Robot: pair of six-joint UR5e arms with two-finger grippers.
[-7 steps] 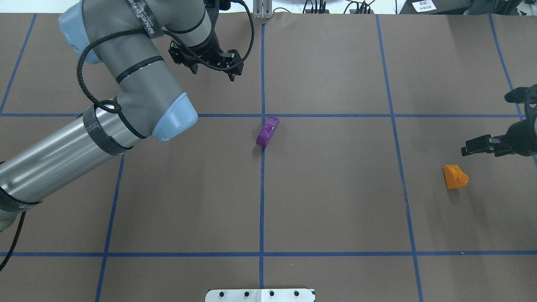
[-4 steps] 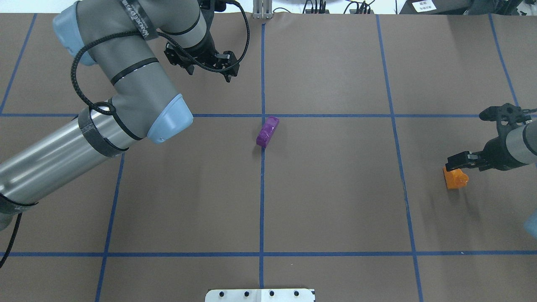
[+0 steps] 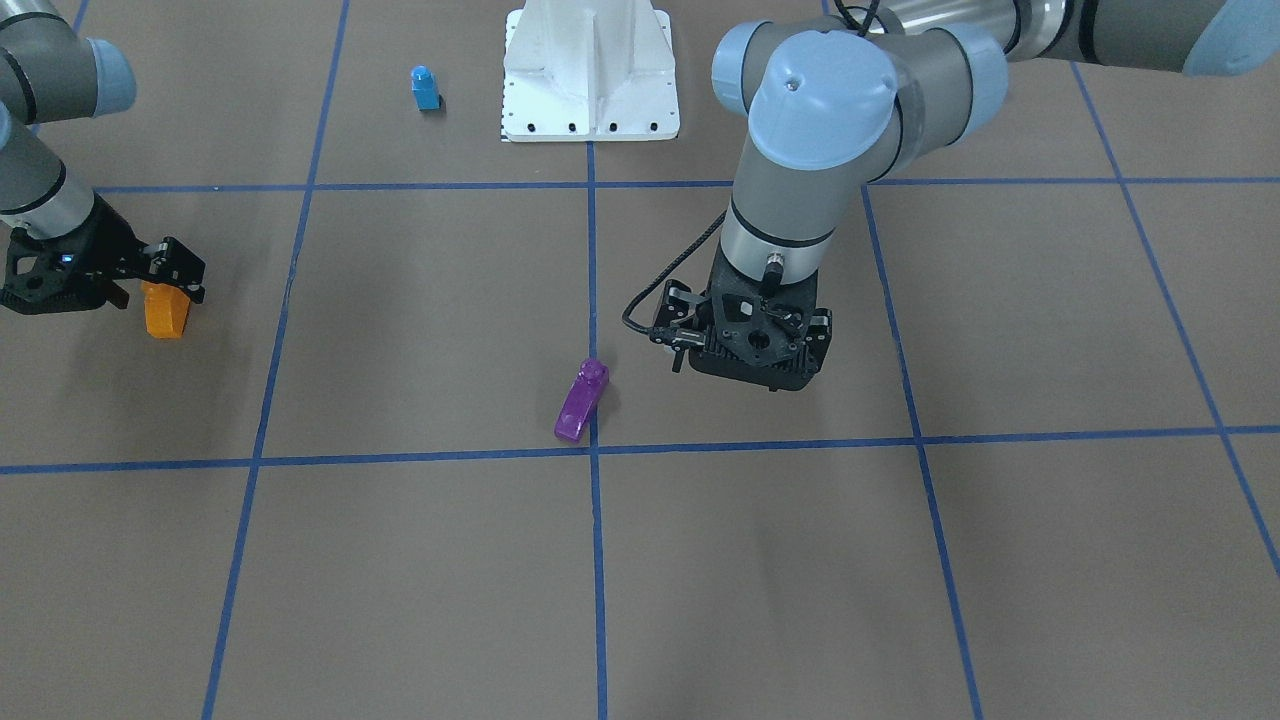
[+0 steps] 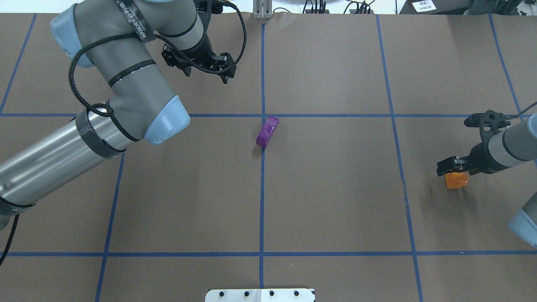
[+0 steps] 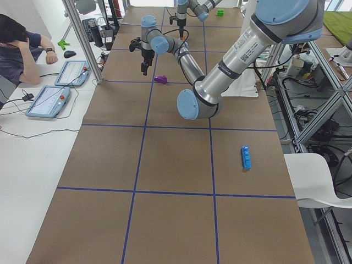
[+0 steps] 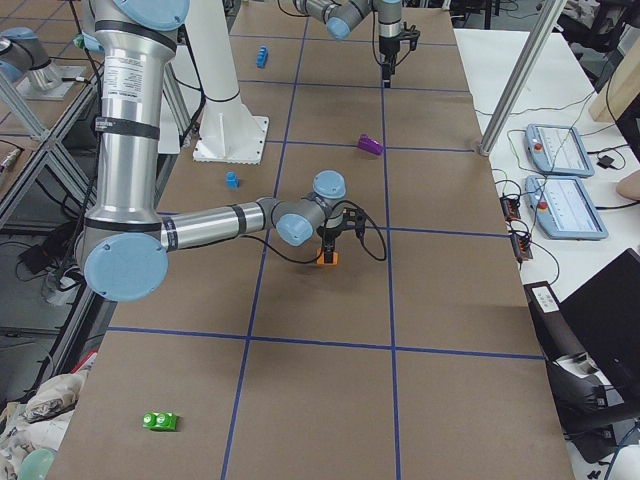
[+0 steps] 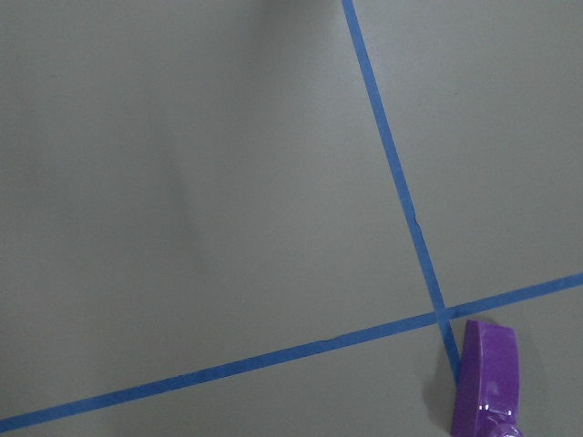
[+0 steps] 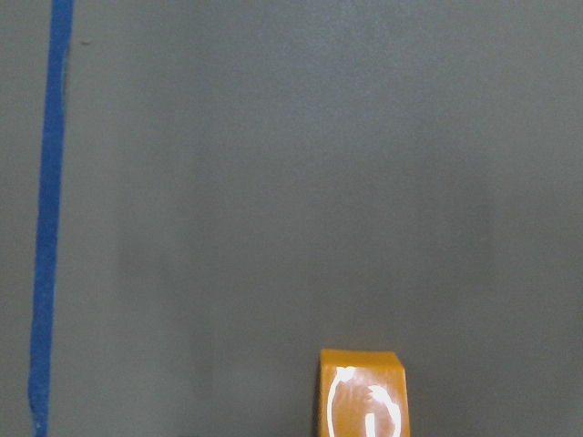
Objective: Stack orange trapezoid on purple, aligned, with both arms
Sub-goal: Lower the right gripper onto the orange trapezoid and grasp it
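Observation:
The orange trapezoid (image 4: 456, 180) stands on the brown table at the right; it also shows in the front view (image 3: 165, 313) and at the bottom edge of the right wrist view (image 8: 363, 401). My right gripper (image 4: 454, 167) hangs just above it, open, with one finger (image 3: 184, 272) over its top. The purple brick (image 4: 267, 131) lies near the middle tape cross, also in the front view (image 3: 580, 402) and the left wrist view (image 7: 487, 382). My left gripper (image 4: 205, 74) is open and empty, up and far-left of the purple brick.
A small blue single-stud brick (image 3: 425, 88) stands by the white robot base (image 3: 590, 70). A long blue brick (image 5: 246, 157) and a green brick (image 6: 160, 421) lie near the table's ends. A person (image 5: 19, 47) sits beside the table.
My right gripper has moved in from the right edge to sit over the orange trapezoid. My left arm has drifted slightly left and away. Both bricks stay put.

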